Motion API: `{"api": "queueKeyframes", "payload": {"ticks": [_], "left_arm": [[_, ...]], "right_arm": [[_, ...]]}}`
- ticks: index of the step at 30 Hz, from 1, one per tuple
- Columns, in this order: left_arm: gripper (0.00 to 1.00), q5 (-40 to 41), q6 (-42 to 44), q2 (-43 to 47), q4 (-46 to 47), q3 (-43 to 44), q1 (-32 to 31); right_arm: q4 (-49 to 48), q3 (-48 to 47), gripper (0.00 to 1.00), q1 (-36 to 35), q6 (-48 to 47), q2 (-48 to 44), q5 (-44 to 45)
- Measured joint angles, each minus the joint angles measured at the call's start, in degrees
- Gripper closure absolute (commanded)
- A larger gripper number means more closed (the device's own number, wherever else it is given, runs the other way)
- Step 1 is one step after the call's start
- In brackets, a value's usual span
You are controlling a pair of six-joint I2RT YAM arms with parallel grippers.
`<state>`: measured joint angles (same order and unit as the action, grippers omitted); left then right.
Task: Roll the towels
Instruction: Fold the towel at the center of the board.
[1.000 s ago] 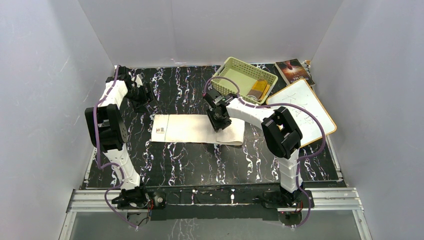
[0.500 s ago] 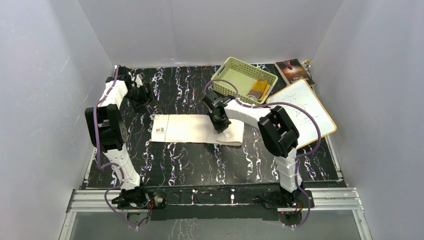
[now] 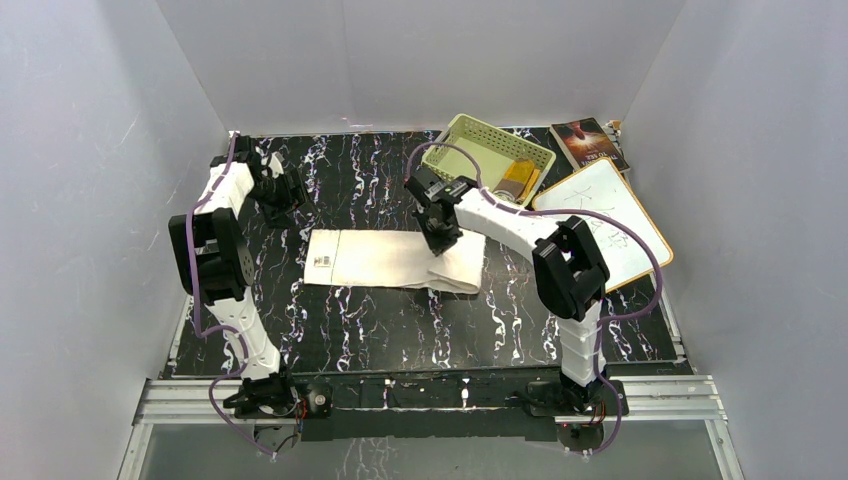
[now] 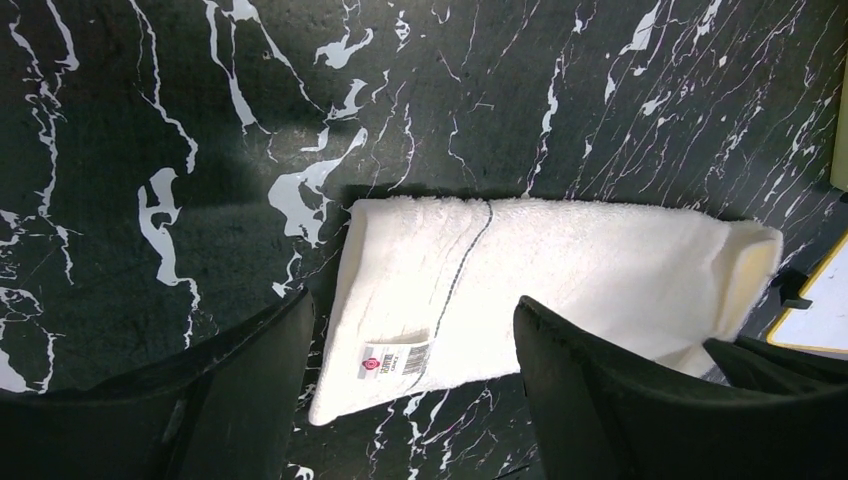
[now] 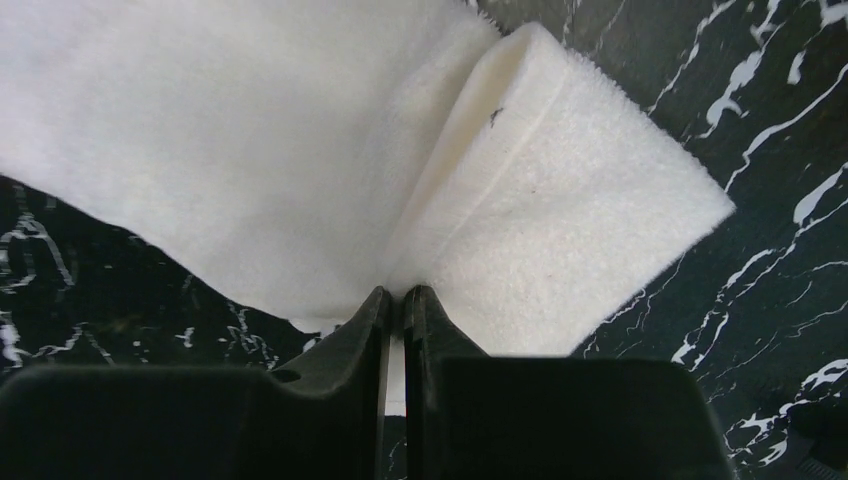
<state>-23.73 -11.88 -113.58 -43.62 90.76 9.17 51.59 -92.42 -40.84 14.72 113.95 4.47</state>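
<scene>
Rolling looked barely begun: the cream-white towel lay mostly flat on the black marble table, only its right end turned up and pinched between the nearly closed jaws of the right gripper. The left gripper hung near the labelled end, jaws wide and empty. The mustard-yellow towel lay in the green basket, apparently awaiting its turn

The white towel is soft, fluffy cloth with a fuzzy top. The desk is smooth and a bit shiny, like black stone with white streaks. The basket is pale green plastic full of holes. The right claw is dull black plastic.
</scene>
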Motion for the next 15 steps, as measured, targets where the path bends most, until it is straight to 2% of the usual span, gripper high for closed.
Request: {"api": "queueKeyframes", "payload": {"ticks": [9, 12, 15], "left_arm": [[0.28, 0.0, -0.3, 0.1, -1.7, 3.3, 1.5], [0.28, -0.1, -0.2, 0.3, -1.8, 4.4, 1.8], [0.28, -0.2, -0.1, 0.7, -1.8, 4.4, 2.0]], "right_arm": [[0.5, -14.3, 1.0, -3.1, 0.6, 0.6, -1.8], [-0.3, -14.1, 1.0, -3.9, 0.6, 0.7, -2.1], [-1.7, -9.9, 1.0, -3.8, 0.6, 0.7, -1.9]]}}
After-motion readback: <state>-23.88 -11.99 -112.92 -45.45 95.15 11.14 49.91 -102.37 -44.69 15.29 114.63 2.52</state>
